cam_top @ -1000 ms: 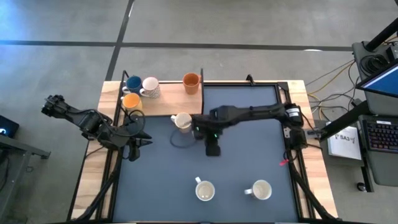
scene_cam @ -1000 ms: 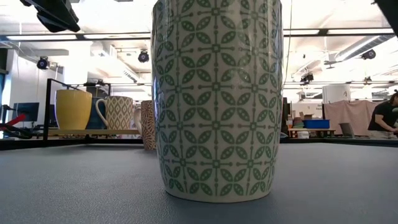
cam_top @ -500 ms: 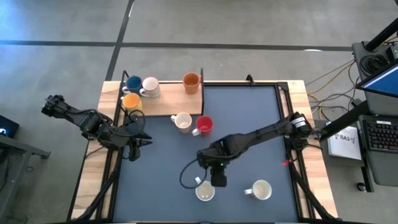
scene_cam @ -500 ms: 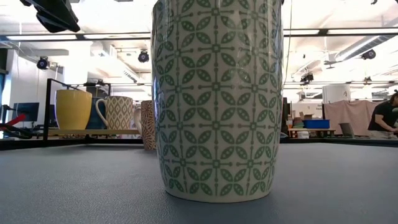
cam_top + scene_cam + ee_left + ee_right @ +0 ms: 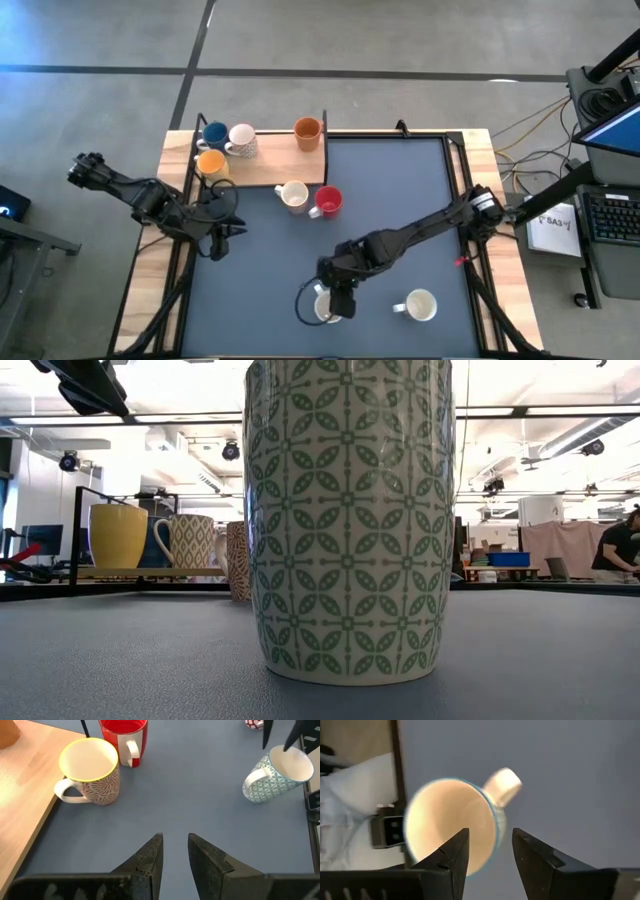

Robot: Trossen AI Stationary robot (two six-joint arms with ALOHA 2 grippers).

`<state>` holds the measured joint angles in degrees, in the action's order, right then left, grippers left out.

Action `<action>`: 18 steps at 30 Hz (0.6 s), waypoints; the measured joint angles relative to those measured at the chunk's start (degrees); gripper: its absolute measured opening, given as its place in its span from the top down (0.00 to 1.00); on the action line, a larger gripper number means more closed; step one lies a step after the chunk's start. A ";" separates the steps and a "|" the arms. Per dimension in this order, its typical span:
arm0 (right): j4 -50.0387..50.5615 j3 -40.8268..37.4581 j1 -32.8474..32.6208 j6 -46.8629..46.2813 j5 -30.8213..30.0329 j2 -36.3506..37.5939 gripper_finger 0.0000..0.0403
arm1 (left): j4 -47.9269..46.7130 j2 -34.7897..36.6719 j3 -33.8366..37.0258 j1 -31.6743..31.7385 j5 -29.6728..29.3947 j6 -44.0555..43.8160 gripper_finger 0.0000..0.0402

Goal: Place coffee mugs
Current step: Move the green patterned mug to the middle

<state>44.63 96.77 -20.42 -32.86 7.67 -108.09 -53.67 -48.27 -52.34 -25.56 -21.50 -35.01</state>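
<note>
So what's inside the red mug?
Nothing that shows. In the left wrist view the red mug stands upright and looks empty, with red inner walls, but the picture's edge cuts off part of its opening, so the very bottom stays unseen.
</note>
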 joint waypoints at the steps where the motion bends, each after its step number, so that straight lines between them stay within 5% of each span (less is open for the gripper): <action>1: 0.02 -0.43 -0.07 -0.33 -0.39 0.00 0.65 | -0.02 -0.04 0.00 0.00 0.00 0.01 0.82; 18: -2.39 -5.85 -0.33 -0.63 -1.87 -0.13 0.69 | -0.87 -0.02 0.00 -0.01 0.04 0.40 0.82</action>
<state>42.24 90.91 -20.75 -33.49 5.80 -108.22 -54.54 -48.29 -52.34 -25.57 -21.45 -34.61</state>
